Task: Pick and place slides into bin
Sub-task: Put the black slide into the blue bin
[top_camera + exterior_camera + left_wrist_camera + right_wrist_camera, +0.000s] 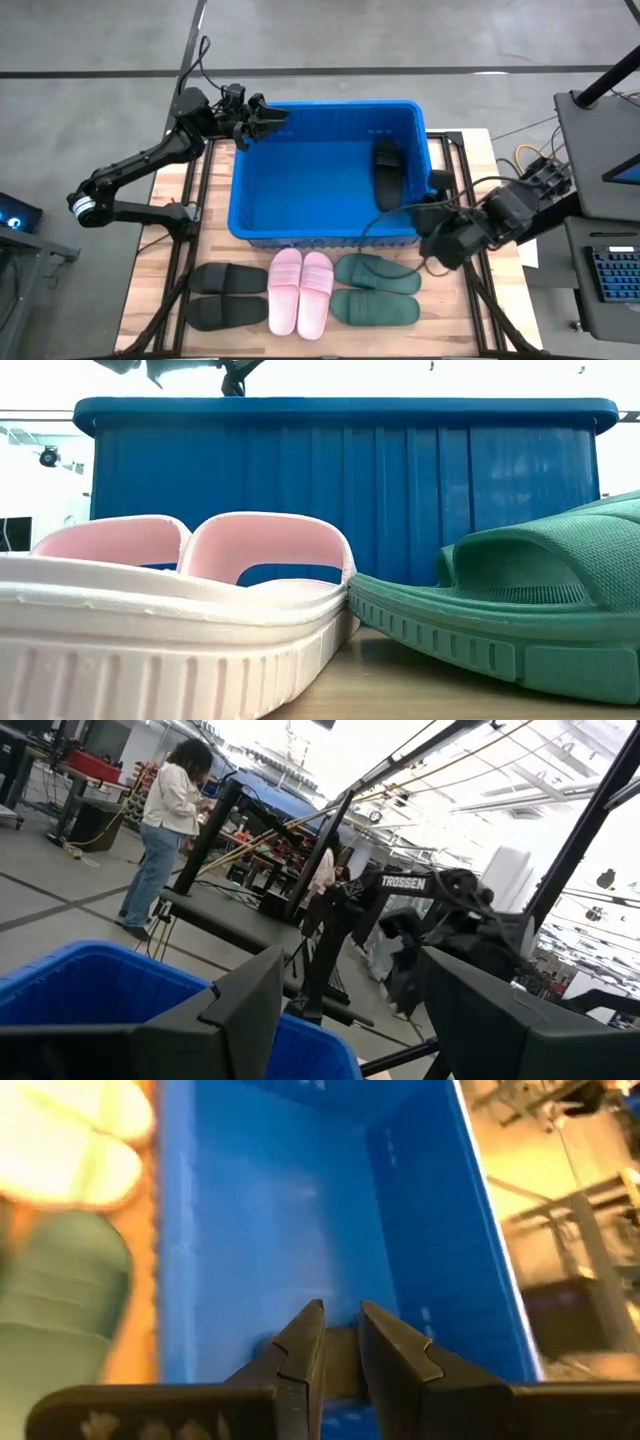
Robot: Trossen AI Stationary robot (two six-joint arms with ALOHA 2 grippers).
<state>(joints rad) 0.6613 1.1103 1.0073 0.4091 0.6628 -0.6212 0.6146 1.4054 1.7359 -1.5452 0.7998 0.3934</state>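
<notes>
One black slide [387, 172] in the bin [325, 232] shows only from above; right end effector [341, 1342] nearly clenched, empty.

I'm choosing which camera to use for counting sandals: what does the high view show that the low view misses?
Only the high view shows the black pair on the table, one black slide inside the bin, and both arms, the left tool at the bin's far corner and the right tool at its near right corner. Only the low view shows the pink straps side-on. Both share the blue bin, pink pair and green slides.
</notes>
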